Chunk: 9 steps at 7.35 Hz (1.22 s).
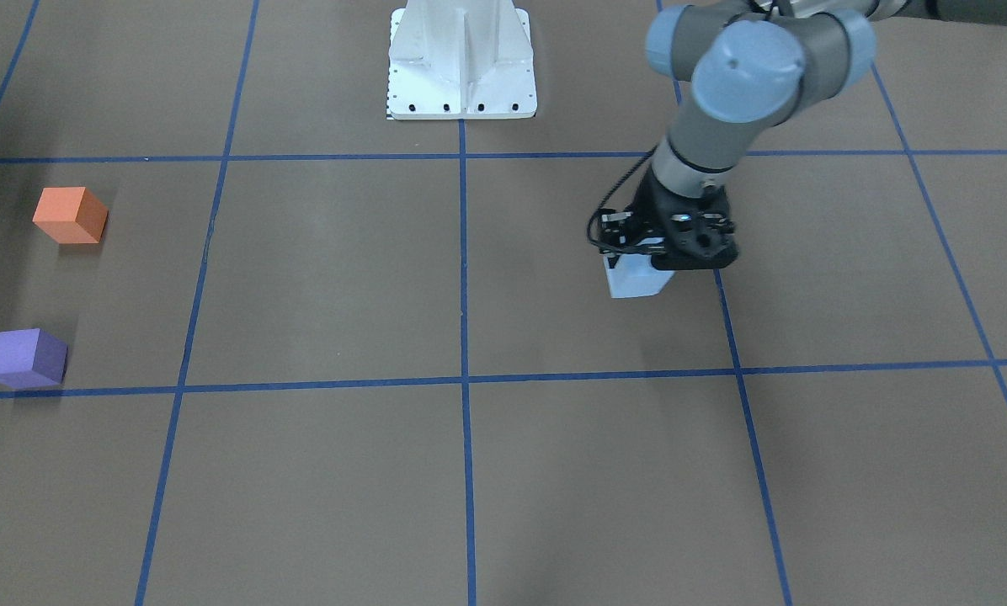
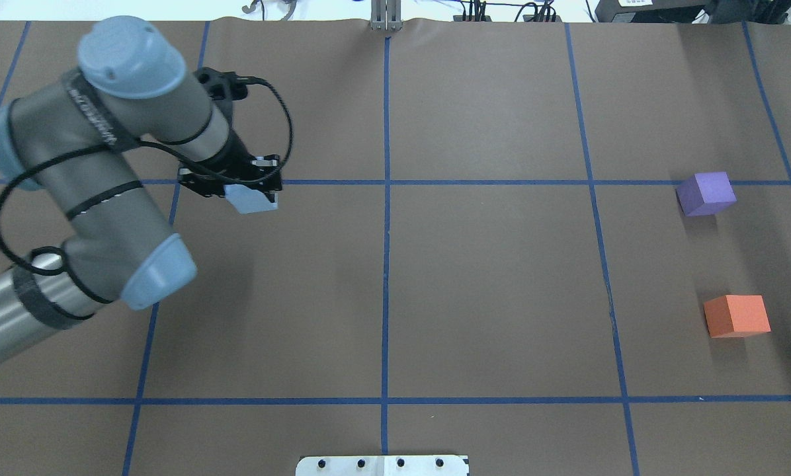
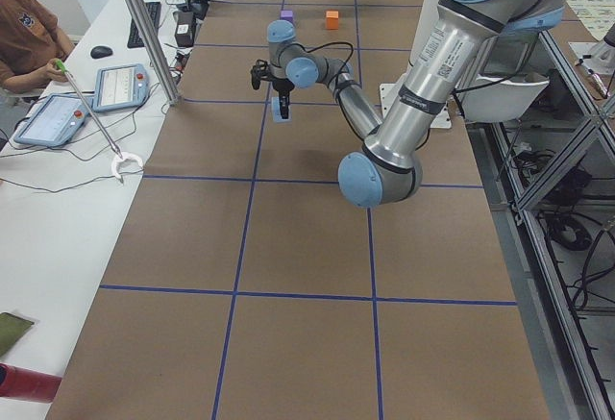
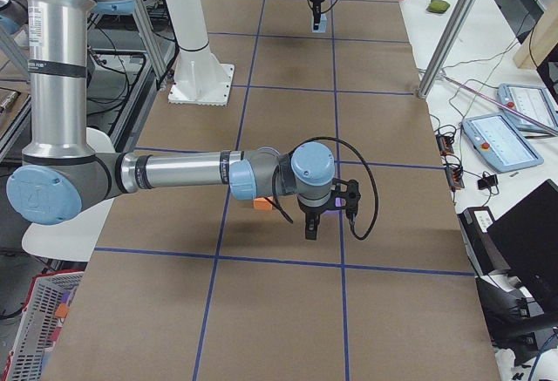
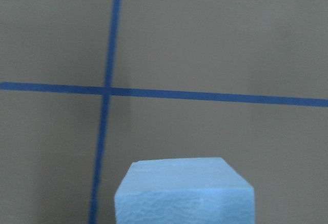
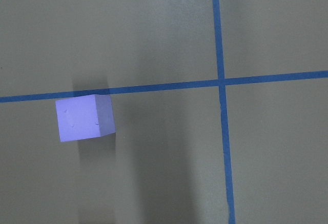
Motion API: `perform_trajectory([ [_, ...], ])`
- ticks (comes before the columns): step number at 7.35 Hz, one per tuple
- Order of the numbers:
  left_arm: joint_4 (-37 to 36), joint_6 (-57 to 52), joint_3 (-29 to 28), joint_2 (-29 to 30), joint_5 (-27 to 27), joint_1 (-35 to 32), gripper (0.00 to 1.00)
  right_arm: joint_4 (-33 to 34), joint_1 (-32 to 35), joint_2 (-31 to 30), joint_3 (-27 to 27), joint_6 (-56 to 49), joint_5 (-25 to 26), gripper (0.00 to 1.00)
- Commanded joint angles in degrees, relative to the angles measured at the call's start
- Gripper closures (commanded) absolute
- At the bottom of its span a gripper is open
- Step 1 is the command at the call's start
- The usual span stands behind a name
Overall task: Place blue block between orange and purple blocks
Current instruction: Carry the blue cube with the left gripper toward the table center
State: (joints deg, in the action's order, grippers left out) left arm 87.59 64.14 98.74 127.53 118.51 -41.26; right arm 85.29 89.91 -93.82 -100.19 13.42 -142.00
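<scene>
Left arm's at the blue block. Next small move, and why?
Probably carry the blue block toward the robot's right, across the table: the left gripper seems to hold it, while the purple block and orange block sit far off there with a bare gap between them.

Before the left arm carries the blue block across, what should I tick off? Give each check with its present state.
1. Grip: blue block sits in the left end effector: ok.
2. Lift: blue block off the table: ok.
3. Gap between orange block and purple block holds no object: ok.
4. Gap looks wide enough for the blue block: ok.
5. Right end effector out of the gap: cannot tell; the right side view shows it near the orange block, while overhead shows no arm there.
</scene>
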Motion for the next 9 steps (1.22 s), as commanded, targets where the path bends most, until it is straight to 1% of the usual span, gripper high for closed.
perform_trajectory([
  [1,0.6,3.2,-12.6,12.8,-7.0,7.5,1.00,-0.3,-0.1,0.6,-0.4,0.9,-0.5,0.00],
  [2,1.1,4.8,-17.6,15.7,-7.2,8.4,1.00,0.8,-0.2,2.9,-2.5,2.0,-1.3,0.00],
  [3,4.3,4.8,-20.7,16.2,-7.3,9.4,1.00,6.0,-1.6,6.0,-8.4,8.1,-1.8,0.00],
  [4,7.4,4.8,-23.0,16.2,-7.3,9.9,1.00,14.9,-3.1,10.3,-13.8,11.1,-1.6,0.00],
  [5,8.0,4.8,-24.2,16.2,-7.4,11.0,1.00,21.3,-3.9,14.9,-16.1,12.6,-1.7,0.01],
  [6,8.1,4.7,-24.6,16.3,-7.8,11.7,1.00,25.7,-6.0,20.2,-16.9,16.4,-1.6,0.00],
  [7,9.0,4.5,-24.6,16.3,-8.2,11.9,0.79,26.2,-8.8,23.8,-17.0,21.7,-1.5,0.01],
  [8,10.8,4.3,-24.6,16.3,-8.2,11.8,0.01,26.2,-11.4,26.8,-16.9,26.2,-1.0,0.01],
  [9,10.8,4.7,-24.0,16.3,-8.2,11.6,0.00,26.2,-12.7,28.9,-16.9,29.2,-1.0,0.00],
])
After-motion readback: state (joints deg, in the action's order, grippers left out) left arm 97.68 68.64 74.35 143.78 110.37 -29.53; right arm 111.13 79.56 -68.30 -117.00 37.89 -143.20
